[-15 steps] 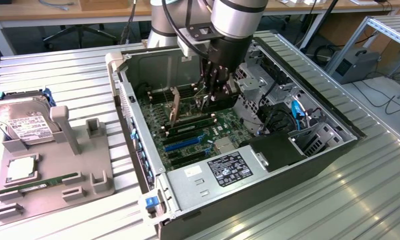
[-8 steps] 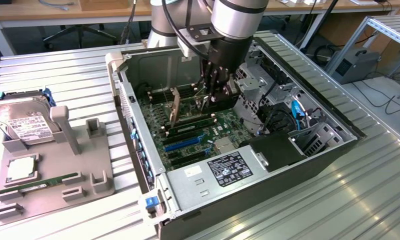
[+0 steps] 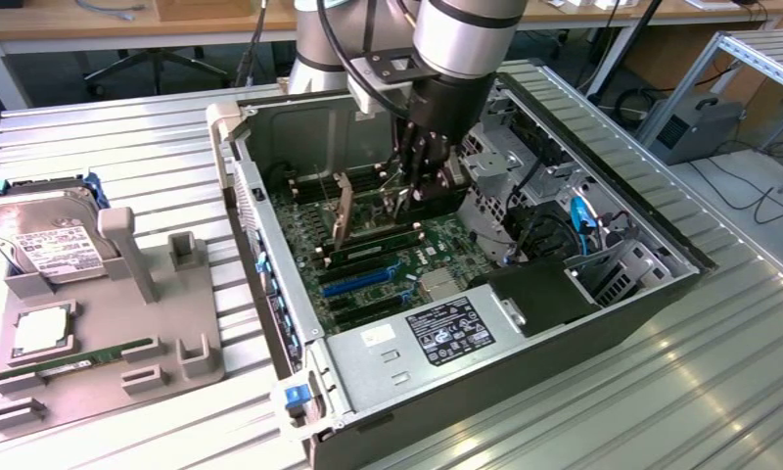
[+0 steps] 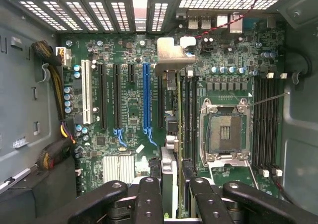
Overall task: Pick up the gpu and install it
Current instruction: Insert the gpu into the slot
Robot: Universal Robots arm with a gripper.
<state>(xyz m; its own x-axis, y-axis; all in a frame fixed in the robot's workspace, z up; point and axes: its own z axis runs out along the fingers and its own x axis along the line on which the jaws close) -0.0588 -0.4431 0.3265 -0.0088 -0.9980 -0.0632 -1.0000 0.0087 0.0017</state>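
Black fingers point(image 4: 149, 204) of the hand point(image 4: 169, 204) fill the lower middle of the wrist view, closed on the top edge of the gpu point(image 4: 177, 110), which runs edge-on from between them up the centre of that frame to its silvery end bracket point(image 4: 174, 55). In the exterior view the hand point(image 3: 425, 181) sits upper centre, reaching down into the open computer case point(image 3: 653, 225), and the card point(image 3: 411, 201) hangs upright beneath it, just above or at the motherboard point(image 3: 365, 269); whether its edge connector has met a slot I cannot tell. In the wrist view the card lies just right of the blue expansion slot point(image 4: 146, 100) and left of the bare processor socket point(image 4: 223, 132). By its look the card is light and stiff but fragile: thin board, exposed components, contacts along the lower edge, so the sound hold is on the upper edge and flat faces, as now, with the card kept square, since a tilt could strain the board or slot. Outward, a power supply point(image 3: 444, 338) sits lower centre in the exterior view, and at far left on the desk point(image 3: 705, 392) a grey fixture point(image 3: 144, 313) carries a hard drive point(image 3: 46, 240) and a green memory stick point(image 3: 85, 357).
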